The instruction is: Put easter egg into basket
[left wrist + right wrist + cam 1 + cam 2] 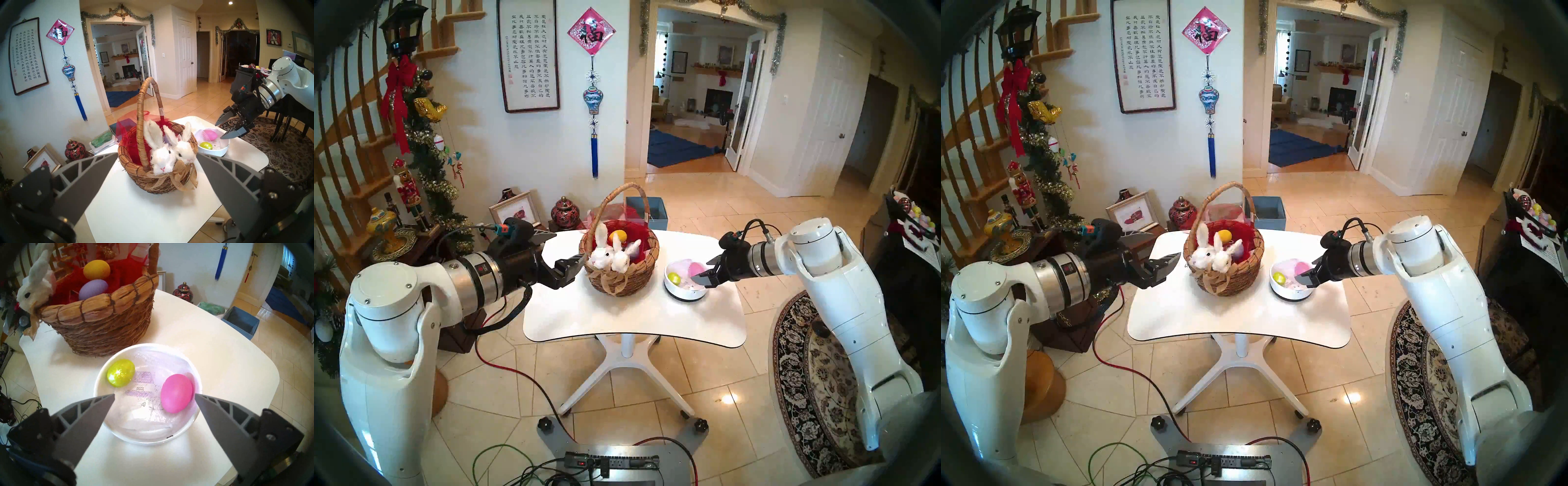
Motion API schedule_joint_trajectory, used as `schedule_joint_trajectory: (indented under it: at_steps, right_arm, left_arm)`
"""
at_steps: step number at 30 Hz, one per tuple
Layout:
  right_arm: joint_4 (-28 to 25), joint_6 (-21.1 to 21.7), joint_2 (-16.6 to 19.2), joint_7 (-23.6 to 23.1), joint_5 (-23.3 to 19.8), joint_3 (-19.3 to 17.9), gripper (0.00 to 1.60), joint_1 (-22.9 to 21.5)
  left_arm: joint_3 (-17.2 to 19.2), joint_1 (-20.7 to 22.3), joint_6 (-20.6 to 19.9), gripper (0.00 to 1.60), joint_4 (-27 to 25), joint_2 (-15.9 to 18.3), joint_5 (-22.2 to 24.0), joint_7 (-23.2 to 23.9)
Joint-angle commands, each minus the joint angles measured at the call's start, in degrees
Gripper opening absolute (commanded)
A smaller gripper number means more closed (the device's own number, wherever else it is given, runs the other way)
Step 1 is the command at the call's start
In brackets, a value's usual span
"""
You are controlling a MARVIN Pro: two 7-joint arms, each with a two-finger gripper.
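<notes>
The brown wicker basket [629, 275] with red lining and two white bunnies stands mid-table, also in the right wrist view [102, 324]. It holds a yellow egg [96, 269] and a purple egg [93, 289]. To its right, a white bowl [153, 439] holds a pink egg [176, 393] and a glittery green egg [121, 372]. My right gripper [154, 394] is open and empty, low over the bowl's near side; the pink egg lies just ahead, close to the right finger. My left gripper [570, 245] is open and empty, just left of the basket [129, 168].
The white pedestal table [619, 322] is small with rounded edges. A blue box [648, 212] sits on the floor behind it. A side table with vases and a picture frame [514, 210] stands at the left. A patterned rug [816, 373] lies at the right, cables near my base.
</notes>
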State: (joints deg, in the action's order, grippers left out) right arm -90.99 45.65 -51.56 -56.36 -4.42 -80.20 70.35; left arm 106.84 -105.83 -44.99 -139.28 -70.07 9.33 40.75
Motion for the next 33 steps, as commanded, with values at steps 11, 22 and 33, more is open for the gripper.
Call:
schedule_joint_trajectory:
  at_steps: [11, 22, 33]
  right_arm:
    - [0.6, 0.2, 0.0, -0.1, 1.2, 1.0, 1.60, -1.9]
    - [1.3, -0.7, -0.5, 0.2, 2.4, 2.5, 1.56, -2.9]
    - [1.4, -1.3, -0.6, 0.9, 3.3, 3.2, 1.51, -3.6]
  left_arm:
    - [0.0, 0.5, -0.1, 1.60, -0.3, 0.0, -0.1, 0.1]
    - [0.0, 0.5, -0.1, 1.60, -0.3, -0.2, -0.3, 0.2]
    - [0.0, 0.5, -0.1, 1.60, -0.3, -0.3, -0.5, 0.4]
